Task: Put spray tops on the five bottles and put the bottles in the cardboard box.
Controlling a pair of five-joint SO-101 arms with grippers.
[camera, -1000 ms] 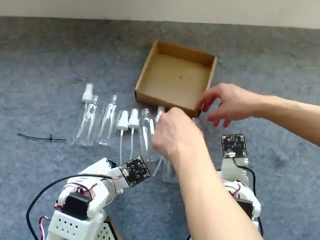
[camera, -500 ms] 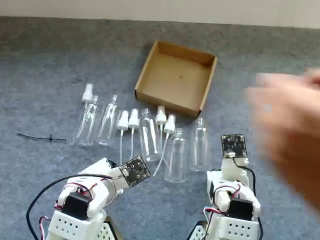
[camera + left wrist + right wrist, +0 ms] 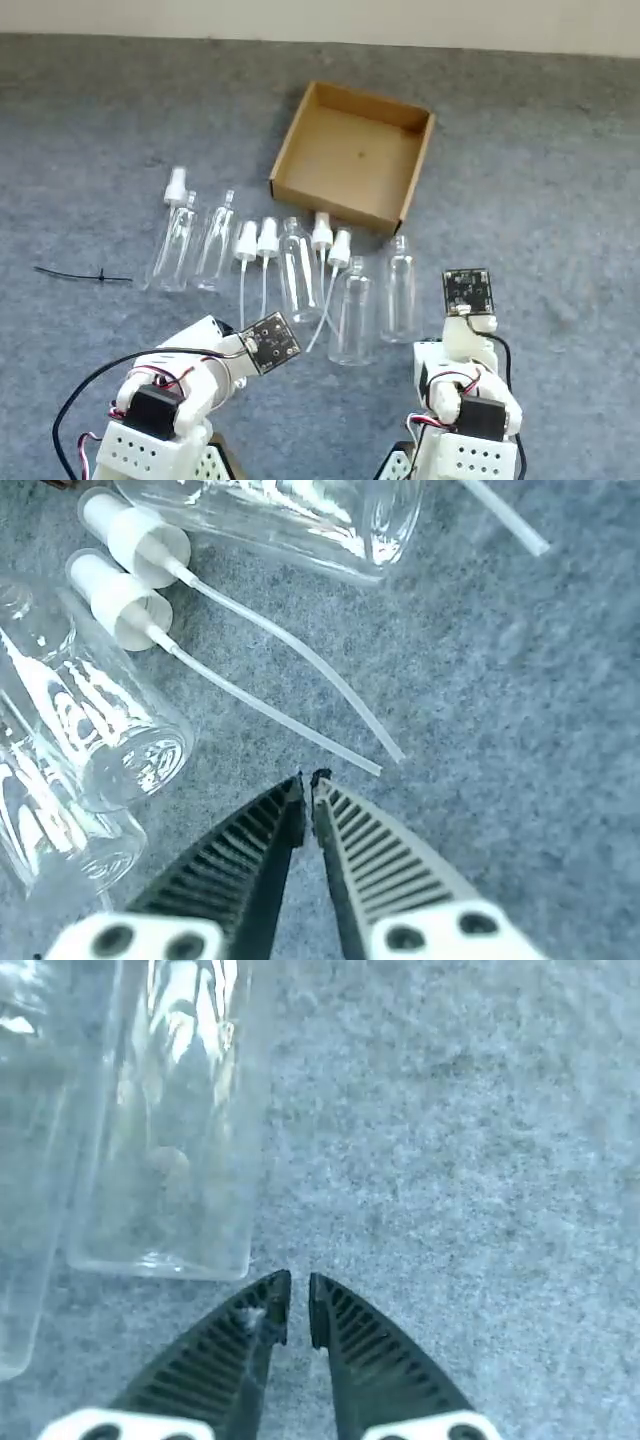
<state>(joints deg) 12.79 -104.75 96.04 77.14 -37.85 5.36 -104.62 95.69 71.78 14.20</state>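
Five clear bottles [image 3: 298,268] lie flat in a row on the grey carpet [image 3: 560,200], all outside the cardboard box [image 3: 287,150] and on its near side. The box sits far-centre, open side up.

Five white spray tops [image 3: 268,236]:
- one at the neck of the leftmost bottle [image 3: 176,248]; can't tell if it's screwed on
- two loose, side by side, between the second and third bottles
- two loose just right of the third bottle's neck, dip tubes trailing toward the arms

One black cable tie [image 3: 85,274] lies far left, well apart from the row.

Left gripper [image 3: 305,780]: fingers slightly apart, tips just short of two dip-tube ends. Right gripper [image 3: 298,1295]: fingers all but touching, just near of the rightmost bottle [image 3: 170,1120], at its base.

Delta: the person's hands covered the right-hand bottles 1 s ago and blurred past the right edge 0.5 s ago. They're gone now. Bottles, tops, box and arms match 0.5 s ago.
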